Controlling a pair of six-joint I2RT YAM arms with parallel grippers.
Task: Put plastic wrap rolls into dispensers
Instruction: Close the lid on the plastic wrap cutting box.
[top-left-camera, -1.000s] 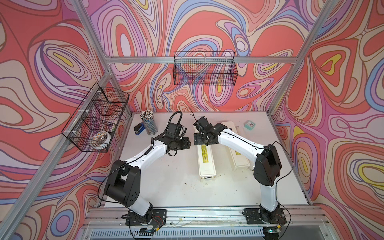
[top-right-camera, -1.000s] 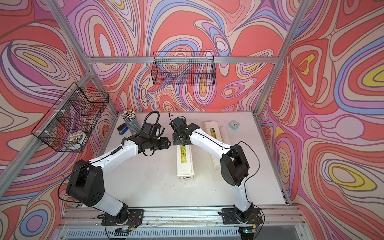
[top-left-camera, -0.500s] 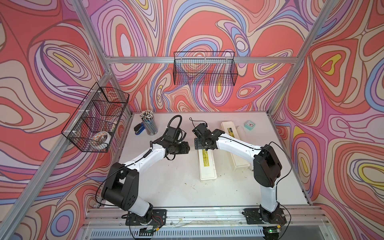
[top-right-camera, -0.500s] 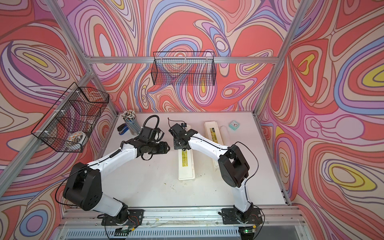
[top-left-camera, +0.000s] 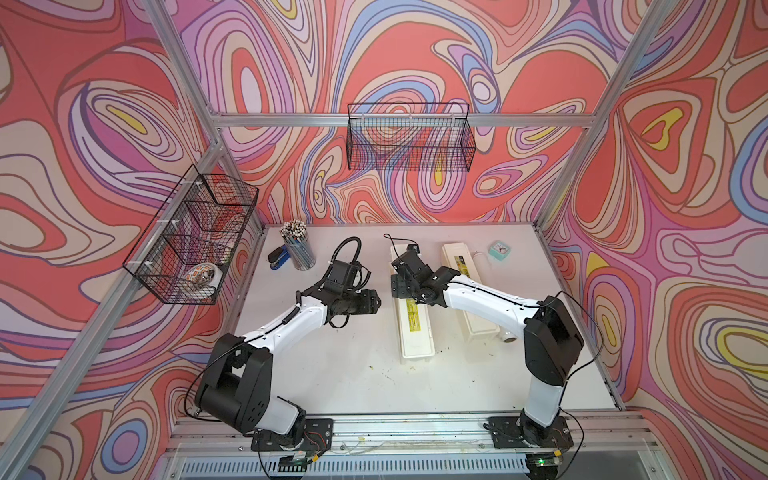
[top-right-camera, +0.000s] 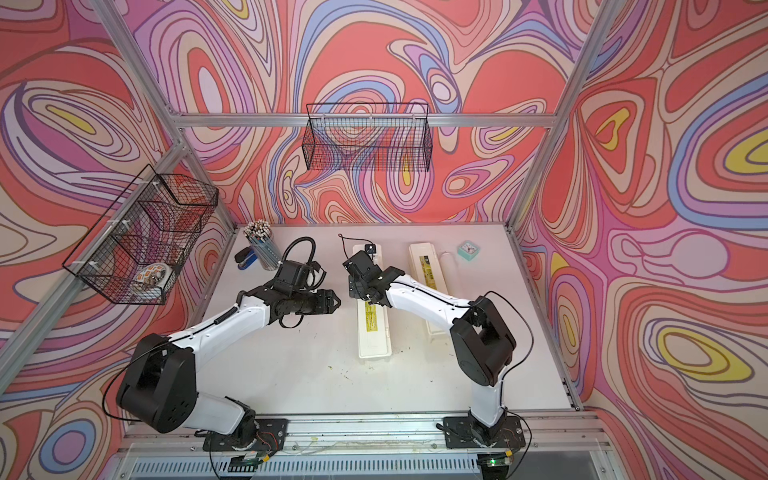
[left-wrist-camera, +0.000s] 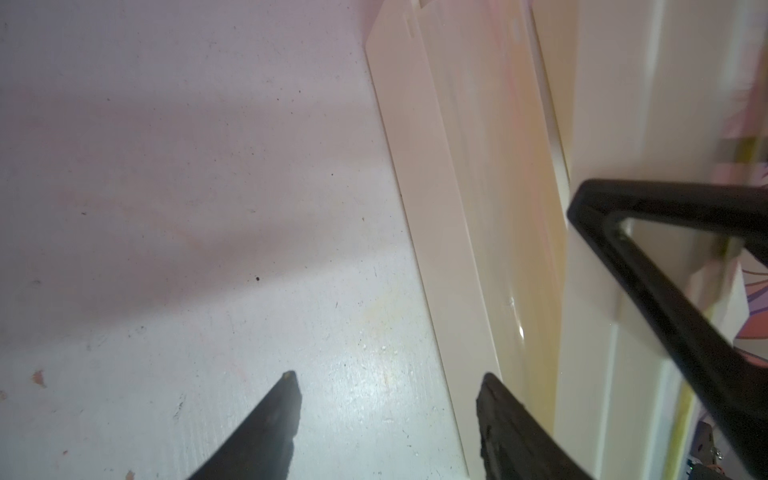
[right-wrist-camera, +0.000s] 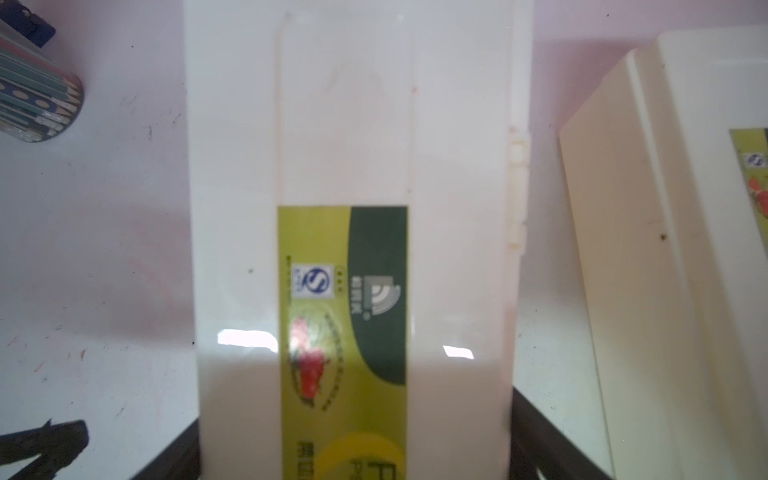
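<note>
Two cream-white dispensers with yellow labels lie lengthwise on the table, lids down. My right gripper hangs over the middle dispenser. It is closed on the box, with one finger on each side. My left gripper is open and empty, just left of that dispenser. The other dispenser lies to the right, partly under my right arm. A plastic wrap roll lies along its right side, mostly hidden.
A cup of pencils and a blue stapler stand at the back left. A small teal clock sits at the back right. Wire baskets hang on the left wall and the back wall.
My left gripper has opened wider and shifted slightly toward the table's front. My right gripper has turned a little on the middle dispenser, which has stayed in place.
</note>
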